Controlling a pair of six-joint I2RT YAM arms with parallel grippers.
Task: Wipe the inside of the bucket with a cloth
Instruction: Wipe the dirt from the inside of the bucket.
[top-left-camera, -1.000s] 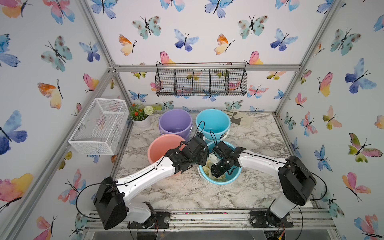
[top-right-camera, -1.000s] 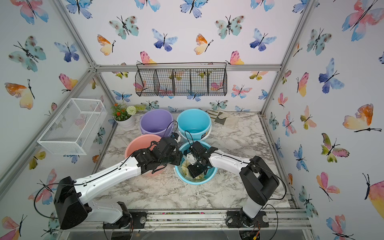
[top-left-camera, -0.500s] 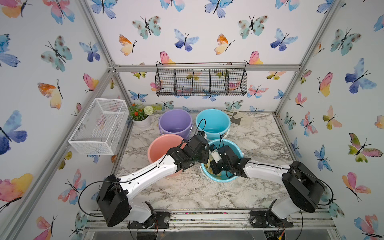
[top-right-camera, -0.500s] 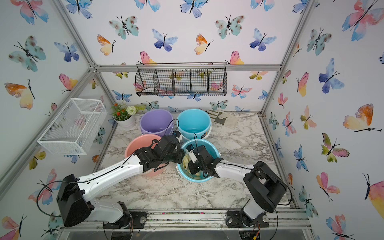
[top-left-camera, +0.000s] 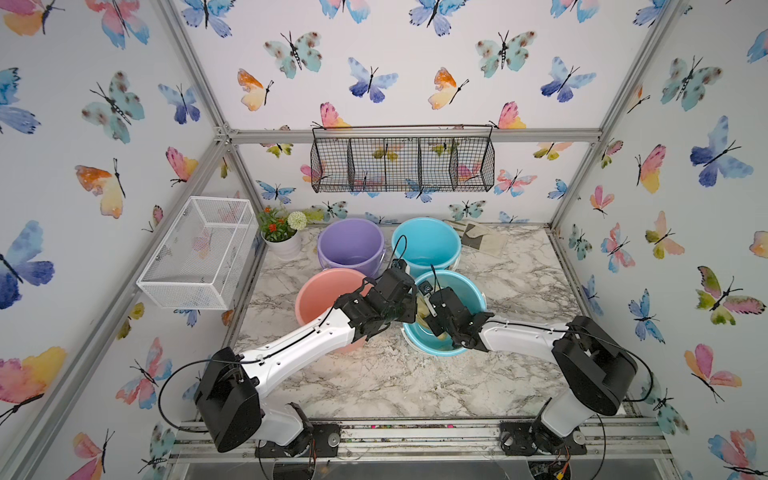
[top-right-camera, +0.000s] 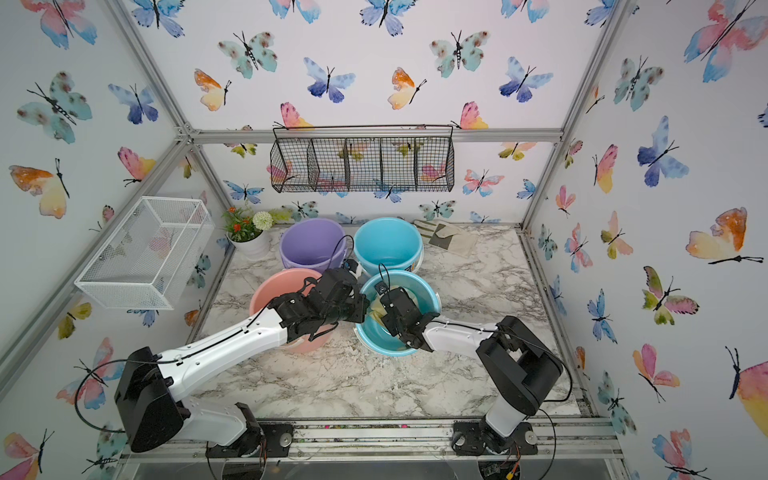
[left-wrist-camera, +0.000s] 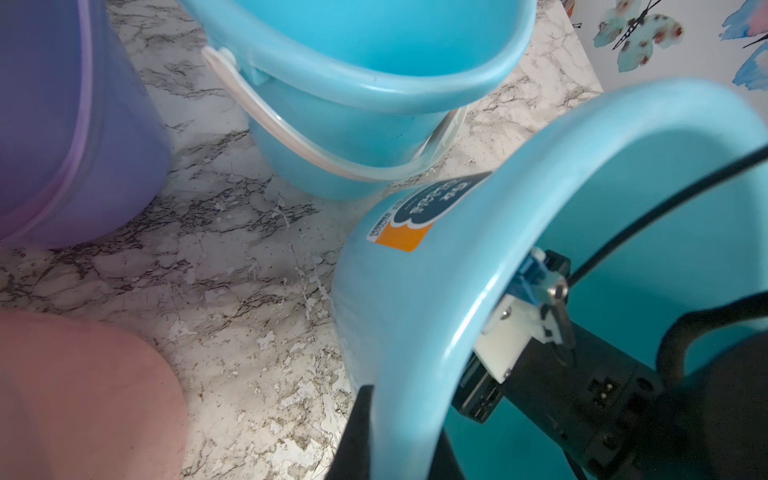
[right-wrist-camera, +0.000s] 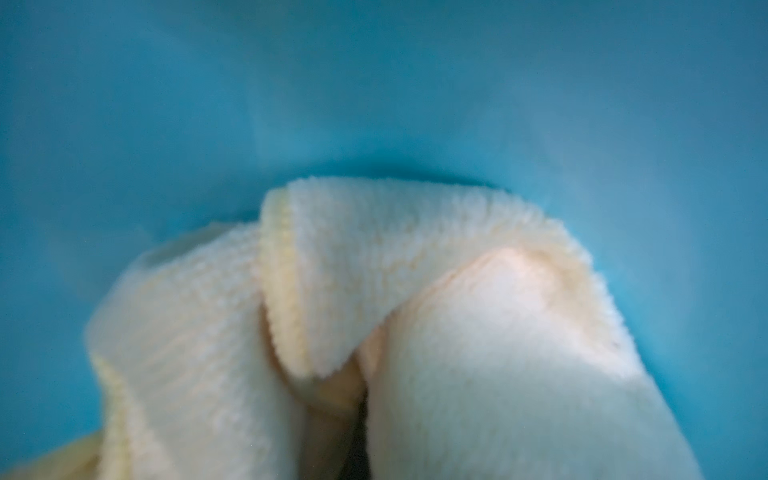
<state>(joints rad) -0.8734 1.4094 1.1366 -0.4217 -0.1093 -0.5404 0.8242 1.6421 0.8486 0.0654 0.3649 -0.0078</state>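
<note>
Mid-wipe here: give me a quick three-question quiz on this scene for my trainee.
1. Where is the right gripper relative to the near blue bucket? A inside B above C beside
2. True or false: the left gripper grips that bucket.
3. Fill in: the right gripper holds the pale yellow ____.
Key: 1 A; 2 true; 3 cloth.

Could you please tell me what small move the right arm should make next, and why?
Probably sweep the cloth along the inner wall of the bucket: the right gripper holds it bunched against that wall, and the left gripper clamps the rim.
</note>
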